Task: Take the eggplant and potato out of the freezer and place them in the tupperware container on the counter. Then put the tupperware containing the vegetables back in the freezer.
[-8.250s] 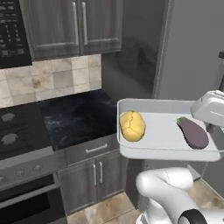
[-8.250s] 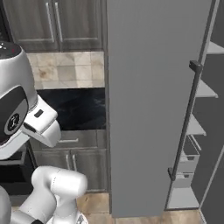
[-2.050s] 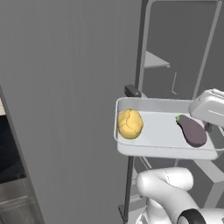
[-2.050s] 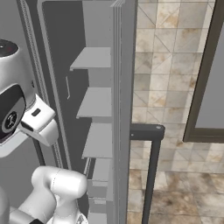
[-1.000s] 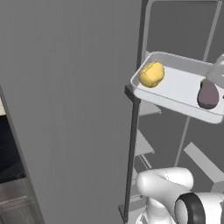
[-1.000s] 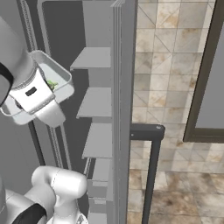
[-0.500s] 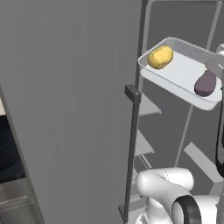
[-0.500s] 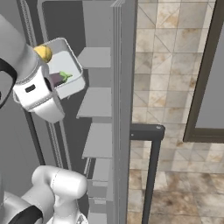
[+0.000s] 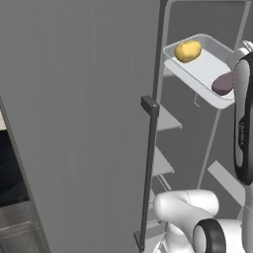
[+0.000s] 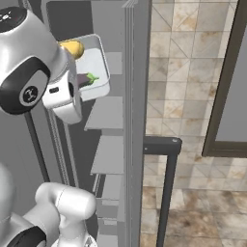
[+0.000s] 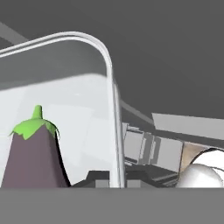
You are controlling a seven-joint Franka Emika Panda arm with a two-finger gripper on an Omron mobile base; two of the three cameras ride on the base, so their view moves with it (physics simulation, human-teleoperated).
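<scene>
Higher and deeper into the freezer point(image 9: 89, 113) than a moment ago, the tupperware container point(image 9: 200, 69) carries the potato point(image 9: 188, 51) and eggplant point(image 9: 223, 84). Pinched narrow, the tool point(image 11: 114, 181) grips its rim above grey shelves point(image 10: 108, 147).

Landmark: a tall flat grey panel in a thick dark brown frame point(image 10: 230, 82), at the right edge of the right base view; whether it is a window or a door cannot be told.
Wall: square beige and tan stone tiles with pale grout lines point(image 10: 183, 62), touching the framed panel's left side and running down to the floor.
Floor: mottled brown and cream stone tiles point(image 10: 207, 212), below the framed panel and the foot of the tiled wall.
Light: soft and even; the tiled wall beside the framed panel is evenly lit, with no sharp shadows.
</scene>
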